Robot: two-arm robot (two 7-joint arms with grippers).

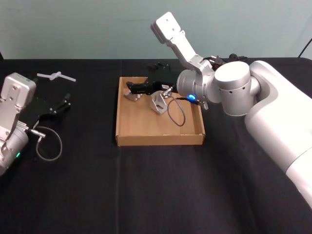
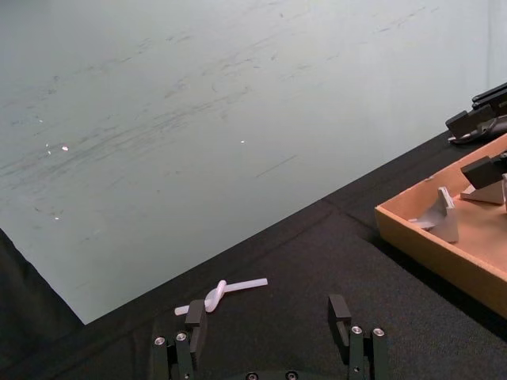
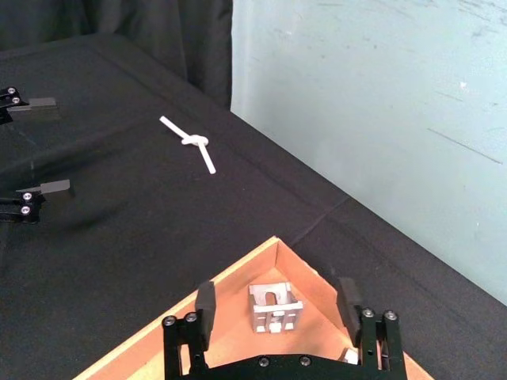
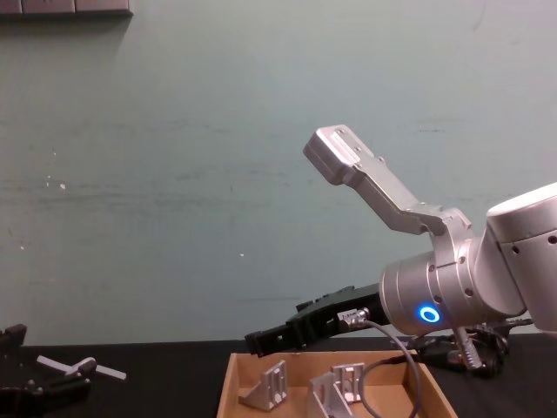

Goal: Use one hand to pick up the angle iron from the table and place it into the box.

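Fingers of the right hand stand spread with nothing between them in my right wrist view, hanging over the far-left corner of the box where 1 angle iron sits just below the gap. From the head and chest views I count 3 angle irons inside, one at the back-left corner and the other two near the middle, so I judge this the release step, with the next move a clean lift out. My left wrist view shows the left hand parked over the desk, its fingers apart and empty, near a small white piece, and the chest view agrees.
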